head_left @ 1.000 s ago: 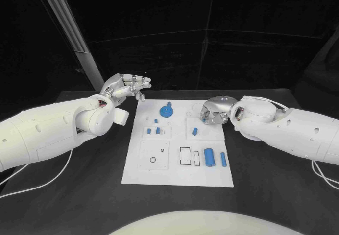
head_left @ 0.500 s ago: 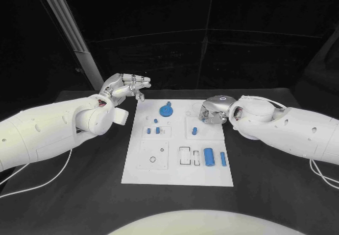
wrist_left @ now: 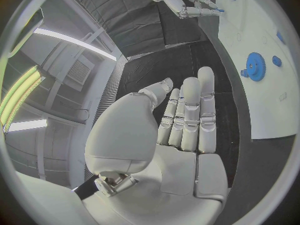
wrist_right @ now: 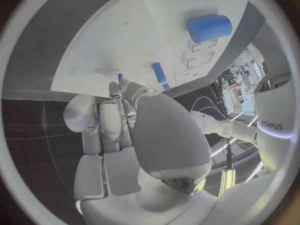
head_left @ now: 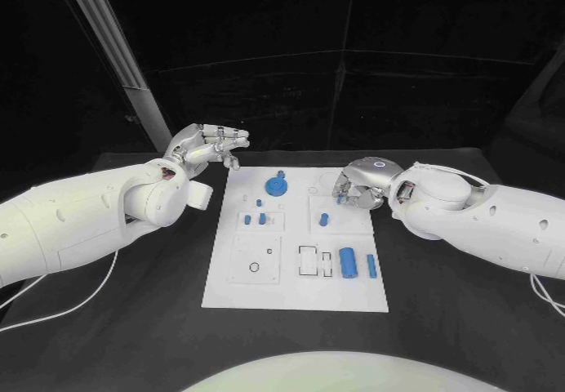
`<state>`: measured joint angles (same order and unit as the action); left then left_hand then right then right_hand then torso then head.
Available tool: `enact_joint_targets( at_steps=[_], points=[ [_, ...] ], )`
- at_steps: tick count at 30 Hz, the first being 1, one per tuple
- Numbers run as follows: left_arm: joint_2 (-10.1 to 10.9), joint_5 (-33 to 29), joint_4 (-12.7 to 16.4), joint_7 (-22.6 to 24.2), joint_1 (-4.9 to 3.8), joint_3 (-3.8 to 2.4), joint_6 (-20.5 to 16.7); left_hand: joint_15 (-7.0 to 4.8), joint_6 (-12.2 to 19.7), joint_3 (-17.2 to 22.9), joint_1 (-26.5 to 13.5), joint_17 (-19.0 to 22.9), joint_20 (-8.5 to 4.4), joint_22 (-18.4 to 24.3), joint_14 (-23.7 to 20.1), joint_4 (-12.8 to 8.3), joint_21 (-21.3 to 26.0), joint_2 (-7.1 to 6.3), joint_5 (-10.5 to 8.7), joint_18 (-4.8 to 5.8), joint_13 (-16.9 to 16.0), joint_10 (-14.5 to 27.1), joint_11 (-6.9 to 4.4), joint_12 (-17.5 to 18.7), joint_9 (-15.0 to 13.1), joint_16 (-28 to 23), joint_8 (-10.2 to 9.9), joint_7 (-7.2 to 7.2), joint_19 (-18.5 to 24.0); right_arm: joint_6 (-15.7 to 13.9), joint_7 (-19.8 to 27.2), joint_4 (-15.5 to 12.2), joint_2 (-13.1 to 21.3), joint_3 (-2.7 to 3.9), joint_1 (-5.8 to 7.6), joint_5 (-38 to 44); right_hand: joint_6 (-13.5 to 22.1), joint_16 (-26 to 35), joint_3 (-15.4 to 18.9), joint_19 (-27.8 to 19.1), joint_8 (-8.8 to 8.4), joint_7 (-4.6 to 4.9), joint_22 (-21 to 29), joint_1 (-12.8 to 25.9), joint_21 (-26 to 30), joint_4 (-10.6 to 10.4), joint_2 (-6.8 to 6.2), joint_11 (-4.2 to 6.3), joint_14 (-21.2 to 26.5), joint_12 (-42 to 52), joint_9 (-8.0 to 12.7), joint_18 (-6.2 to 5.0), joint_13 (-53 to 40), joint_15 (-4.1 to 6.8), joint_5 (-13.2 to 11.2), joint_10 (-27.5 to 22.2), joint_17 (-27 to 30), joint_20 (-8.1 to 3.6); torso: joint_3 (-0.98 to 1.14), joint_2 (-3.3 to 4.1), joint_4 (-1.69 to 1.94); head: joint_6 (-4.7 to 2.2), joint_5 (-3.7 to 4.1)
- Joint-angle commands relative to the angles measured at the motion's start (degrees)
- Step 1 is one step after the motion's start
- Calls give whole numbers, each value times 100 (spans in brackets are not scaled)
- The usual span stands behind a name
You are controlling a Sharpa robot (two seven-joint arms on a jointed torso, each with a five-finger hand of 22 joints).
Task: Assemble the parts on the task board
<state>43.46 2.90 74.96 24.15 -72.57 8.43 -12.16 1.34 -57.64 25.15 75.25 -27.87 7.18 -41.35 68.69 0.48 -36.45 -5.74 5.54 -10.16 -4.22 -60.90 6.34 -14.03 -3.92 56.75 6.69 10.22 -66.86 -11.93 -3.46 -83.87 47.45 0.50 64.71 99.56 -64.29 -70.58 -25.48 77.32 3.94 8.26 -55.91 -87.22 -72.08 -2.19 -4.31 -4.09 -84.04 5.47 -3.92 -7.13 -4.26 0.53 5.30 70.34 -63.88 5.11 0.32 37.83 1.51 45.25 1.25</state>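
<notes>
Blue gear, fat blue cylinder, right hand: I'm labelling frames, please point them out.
Blue gear (head_left: 278, 185): head view, its toothed face.
Fat blue cylinder (head_left: 349, 260): head view, mid-length.
Right hand (head_left: 357, 187): head view, its middle.

- The task board (head_left: 295, 286) lies in the middle of the black table (head_left: 447, 327).
- The left hand (head_left: 202, 147) is raised off the board's far left corner, fingers apart, holding nothing.
- The right hand (head_left: 358, 184) hangs over the board's far right corner, fingers curled (whether it holds anything cannot be told).
- A blue gear (head_left: 278, 185) sits near the far edge.
- A blue cylinder (head_left: 349, 260) lies beside a thinner blue pin (head_left: 371, 265).
</notes>
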Motion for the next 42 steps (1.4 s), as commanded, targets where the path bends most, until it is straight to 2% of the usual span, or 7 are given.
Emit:
enact_joint_targets(
  at_steps=[1, 9, 11, 22, 31, 35, 42],
  points=[
    [4, -33, -4, 28, -8, -4, 43, 1, -37, 3, 47, 9, -7, 5, -41, -20, 15, 20, 23, -37, -7, -12, -9, -40, -4, -26, 33, 8, 27, -417, 80, -160, 94, 11, 18, -279, -30, -23, -50, 44, -12, 10, -5, 57, -21, 15, 4, -4, -172, -15, 0, 87, 8, 32, -29, 30, 5, 0, -3, 0, 10, -3, 8],
    [9, -33, -1, 26, -8, -4, 38, 1, -37, 3, 47, 9, -7, 5, -41, -20, 15, 20, 23, -37, -7, -12, -9, -40, -4, -26, 33, 8, 27, -506, 97, -543, 272, 36, 33, -499, -34, -39, -128, 49, -10, 13, -29, 125, -36, 50, -22, -5, -174, -21, -1, 91, 9, 32, -34, 32, -1, 0, -3, 3, 5, -5, -10],
    [7, -33, 0, 27, -8, -4, 38, 1, -37, 3, 47, 9, -7, 5, -41, -20, 15, 20, 23, -37, -7, -12, -9, -40, -4, -26, 33, 8, 27, -534, 122, -693, 264, 40, 35, -559, -33, -41, -141, 47, -11, 14, -26, 137, -35, 57, -27, -6, -174, -23, -1, 90, 10, 31, -33, 31, 0, -1, 3, 7, 7, -6, -51],
    [-38, -33, 4, 29, -8, -4, 44, 2, -34, 3, 55, 16, -7, 13, -48, -26, 25, 17, 23, -37, -6, -6, -8, -48, -3, -31, 36, 10, 28, -424, 246, -1136, -255, 35, 29, -625, -29, -41, -178, 42, -13, 17, -19, 164, -34, 77, -35, -9, -173, -29, 0, 88, 11, 29, -26, 25, 7, -2, -8, 7, 29, 41, -176],
    [-70, -33, 38, 21, -10, -5, 47, 2, -34, 3, 55, 16, -7, 13, -48, -26, 25, 17, 23, -37, -6, -6, -8, -48, -3, -31, 36, 10, 28, -46, 246, -900, -788, -6, -174, -510, -22, -42, -198, 40, -15, 22, -18, 192, -34, 84, -37, -14, -172, -34, 1, 88, 13, 27, -28, 19, 12, -2, -18, 7, 11, 87, -320],
    [-75, -33, 53, 17, -11, -5, 45, 2, -34, 3, 55, 16, -7, 13, -48, -26, 25, 17, 23, -37, -6, -6, -8, -48, -3, -31, 36, 10, 28, 71, 222, -717, -971, -78, -287, -362, -20, -40, -205, 38, -16, 23, -17, 202, -33, 87, -38, -15, -171, -36, 1, 87, 13, 26, -30, 16, 17, -2, -5, 10, 7, 101, -384],
    [-94, -33, 58, 15, -12, -5, 45, 2, -34, 3, 55, 16, -7, 13, -48, -26, 25, 17, 23, -37, -6, -6, -8, -48, -3, -31, 36, 10, 28, 216, 163, -507, -1193, -132, -394, -170, -15, -39, -211, 38, -18, 25, -21, 213, -35, 91, -40, -17, -171, -39, 2, 88, 14, 25, -32, 13, 20, -2, -5, 9, 17, 148, -426]
  ],
)
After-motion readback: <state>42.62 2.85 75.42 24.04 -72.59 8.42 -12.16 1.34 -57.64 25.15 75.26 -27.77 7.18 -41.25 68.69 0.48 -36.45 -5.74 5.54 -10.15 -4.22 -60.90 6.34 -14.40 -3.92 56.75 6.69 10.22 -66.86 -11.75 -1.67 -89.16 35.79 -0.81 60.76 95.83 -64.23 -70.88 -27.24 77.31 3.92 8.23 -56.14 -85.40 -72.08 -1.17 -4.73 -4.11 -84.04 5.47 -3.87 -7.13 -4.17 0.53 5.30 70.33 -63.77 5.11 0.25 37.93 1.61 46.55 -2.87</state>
